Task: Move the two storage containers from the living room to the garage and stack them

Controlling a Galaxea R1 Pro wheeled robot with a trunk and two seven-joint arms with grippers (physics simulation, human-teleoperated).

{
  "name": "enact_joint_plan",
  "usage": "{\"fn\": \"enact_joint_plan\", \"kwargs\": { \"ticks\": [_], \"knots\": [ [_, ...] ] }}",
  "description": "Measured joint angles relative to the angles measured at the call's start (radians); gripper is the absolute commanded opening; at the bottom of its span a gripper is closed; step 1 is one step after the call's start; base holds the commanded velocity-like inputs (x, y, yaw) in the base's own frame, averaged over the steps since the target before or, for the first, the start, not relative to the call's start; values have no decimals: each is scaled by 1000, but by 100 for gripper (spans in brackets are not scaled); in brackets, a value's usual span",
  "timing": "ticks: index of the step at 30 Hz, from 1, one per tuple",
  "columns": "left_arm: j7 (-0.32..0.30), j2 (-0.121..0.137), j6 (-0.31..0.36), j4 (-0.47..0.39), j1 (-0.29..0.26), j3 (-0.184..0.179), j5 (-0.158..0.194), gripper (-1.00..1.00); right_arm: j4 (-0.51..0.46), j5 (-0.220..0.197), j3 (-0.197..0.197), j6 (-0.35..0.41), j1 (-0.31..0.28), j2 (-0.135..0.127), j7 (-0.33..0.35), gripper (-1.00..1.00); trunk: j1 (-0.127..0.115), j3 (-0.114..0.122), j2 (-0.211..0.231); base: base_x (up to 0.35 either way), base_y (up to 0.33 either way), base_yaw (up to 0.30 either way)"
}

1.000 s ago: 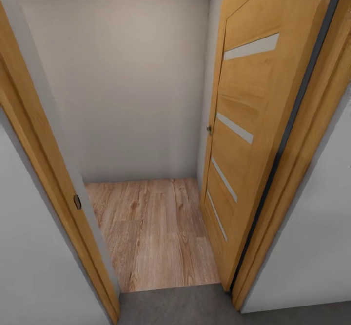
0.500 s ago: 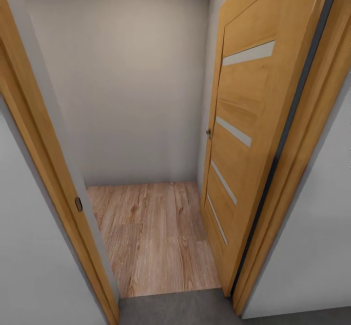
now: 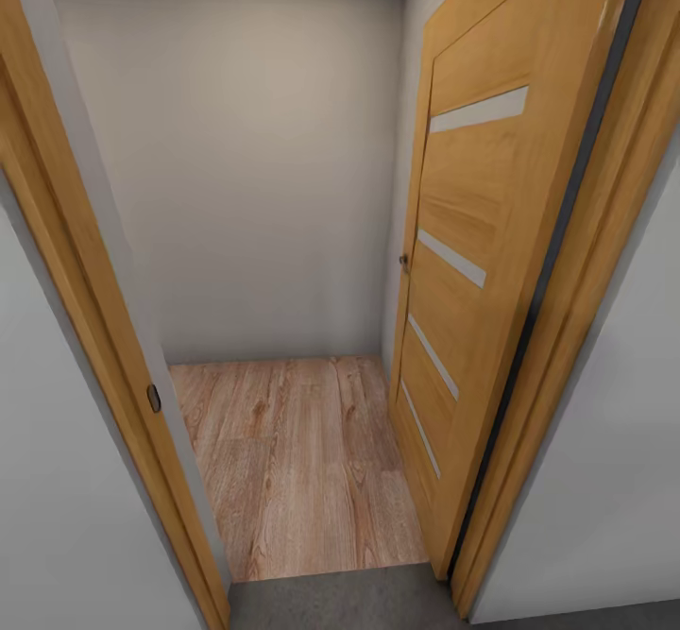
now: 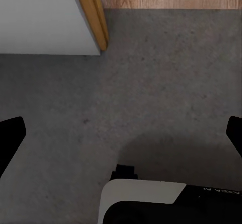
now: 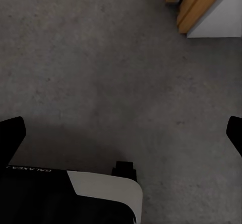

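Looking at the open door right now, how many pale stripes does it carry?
4, stacked down the door: top stripe, second, third, lowest. None seem hidden.

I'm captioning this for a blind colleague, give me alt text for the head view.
An open doorway leads from dark grey concrete floor onto light wood plank flooring ending at a plain pale wall. An orange-brown wooden door with frosted stripes stands swung open on the right.

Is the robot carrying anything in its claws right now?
No. The left claw and right claw are both open and empty, with only dark grey concrete floor between their fingers.
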Motion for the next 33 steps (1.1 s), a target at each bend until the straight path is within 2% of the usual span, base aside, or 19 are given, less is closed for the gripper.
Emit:
{"fn": "enact_joint_plan", "kwargs": {
  "ticks": [28, 33],
  "knots": [
    [0, 0, 0, 0, 0, 0, 0, 100, 0, 0, 0, 0, 0, 0, 0, 100, 0, 9, 0, 0, 0, 0],
    [0, 0, 1, 0, 0, 0, 0, 100, 0, 0, 0, 0, 0, 0, 0, 100, 0, 9, 0, 110, -109, 0]
  ]
}}
